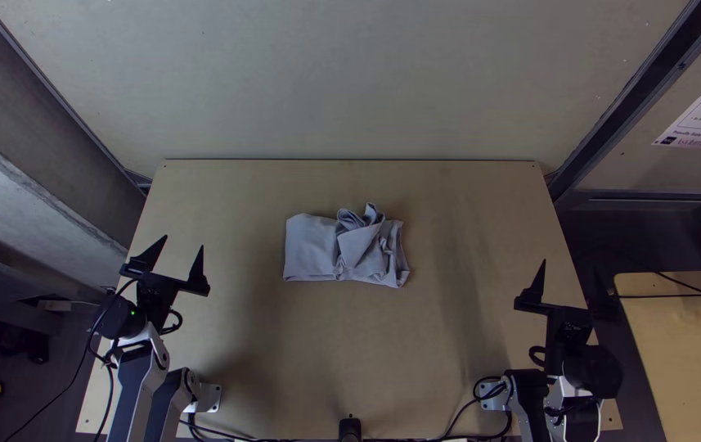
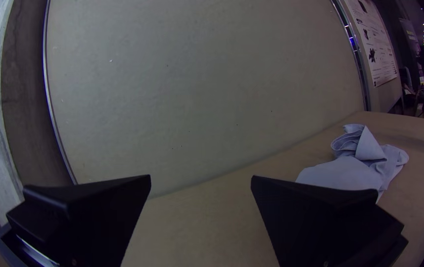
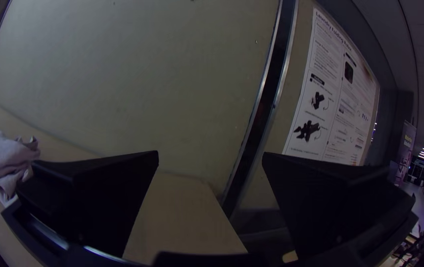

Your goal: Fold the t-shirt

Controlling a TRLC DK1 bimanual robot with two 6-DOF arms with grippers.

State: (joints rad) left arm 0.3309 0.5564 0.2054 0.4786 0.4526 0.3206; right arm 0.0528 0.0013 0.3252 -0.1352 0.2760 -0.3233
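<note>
The light grey-blue t-shirt (image 1: 311, 248) lies near the middle of the table as a compact bundle, flat and smooth at its left part, bunched with raised folds at its right. My left gripper (image 1: 181, 254) is at the table's left side, apart from the cloth, open and empty. In the left wrist view the left gripper (image 2: 201, 179) has its fingers wide apart, with the t-shirt (image 2: 345, 173) beyond one of them. At the table's right edge is my right gripper (image 1: 564, 285). The right wrist view shows the right gripper (image 3: 211, 155) open and empty, the t-shirt (image 3: 4, 160) farther off.
Bare wood of the table (image 1: 350, 352) lies between the arms. A wall (image 1: 350, 82) rises behind the table's far edge, with dark frame posts at the sides. Cables (image 1: 240, 435) run along the near edge. A second wooden table (image 1: 685, 344) stands at the right.
</note>
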